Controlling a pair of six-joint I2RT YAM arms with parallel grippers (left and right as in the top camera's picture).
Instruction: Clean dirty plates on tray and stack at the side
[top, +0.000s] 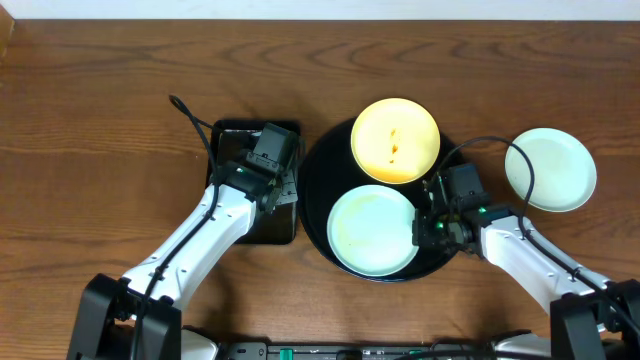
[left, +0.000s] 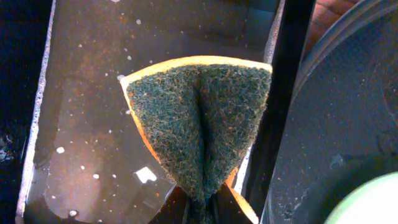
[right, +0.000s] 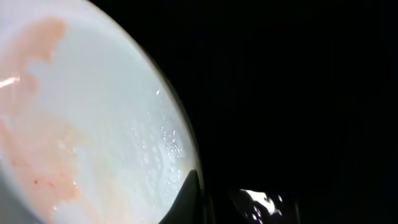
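Note:
The round black tray (top: 320, 185) holds a pale yellow plate (top: 395, 140) with an orange-red smear at the back and a pale blue-green plate (top: 372, 232) at the front. A second blue-green plate (top: 550, 168) lies on the table to the right. My right gripper (top: 428, 228) is shut on the right rim of the front plate (right: 93, 124), which shows faint orange smears; its jaws (right: 217, 202) straddle the rim. My left gripper (top: 278, 180) hangs over the rectangular tray, and its jaws (left: 202, 208) are shut on a folded green-and-yellow sponge (left: 199, 118).
The small rectangular black tray (top: 270, 232) left of the round tray holds a film of water (left: 81, 124). The round tray's rim (left: 336, 124) runs close by on its right. Brown wooden table (top: 100, 120) lies all around.

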